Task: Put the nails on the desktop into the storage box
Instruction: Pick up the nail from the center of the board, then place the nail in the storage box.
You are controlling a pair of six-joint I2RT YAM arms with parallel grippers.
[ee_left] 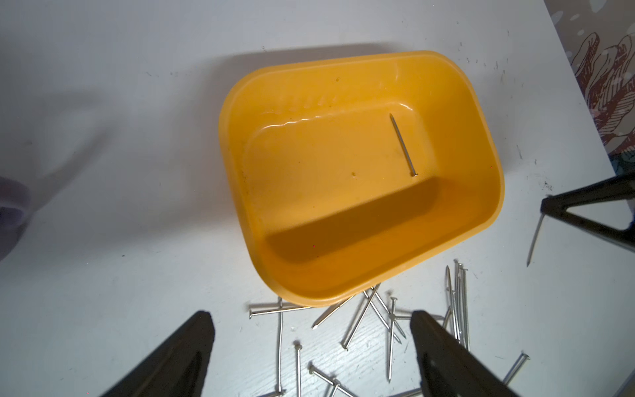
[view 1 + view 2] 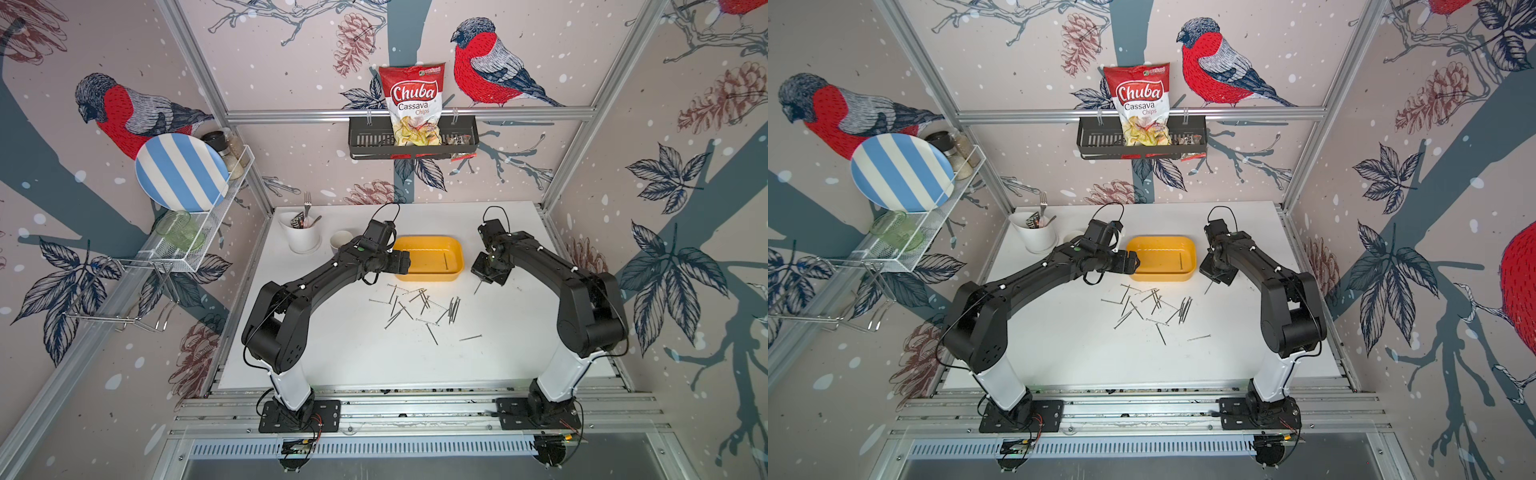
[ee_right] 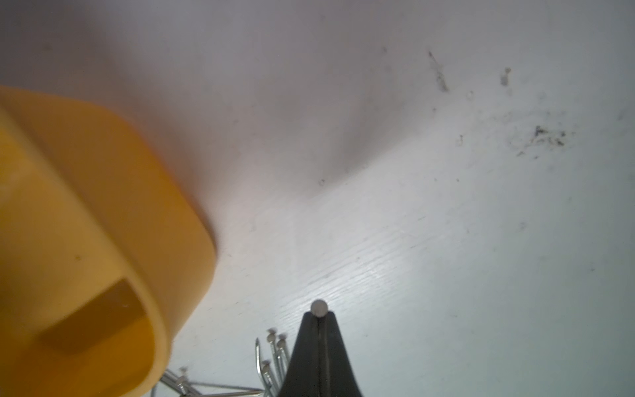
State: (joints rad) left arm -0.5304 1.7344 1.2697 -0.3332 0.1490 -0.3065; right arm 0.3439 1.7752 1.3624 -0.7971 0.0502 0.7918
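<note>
Nails [image 2: 419, 307] mostly lying beside storage box [image 2: 432, 275]. Right gripper [image 3: 319, 318] pinching single nail [image 2: 478, 286] beside box; next needing carry over rim, release. Left gripper [image 1: 309, 314] gaping wide, empty.

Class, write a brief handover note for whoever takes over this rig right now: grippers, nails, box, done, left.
Right gripper: shut on the held nail, beside the storage box, not yet over it.
Left gripper: open, empty, at the box's other end.
Done: one nail lies in the box.
Left: drop the held nail in, then clear the loose nails from the desktop.
</note>
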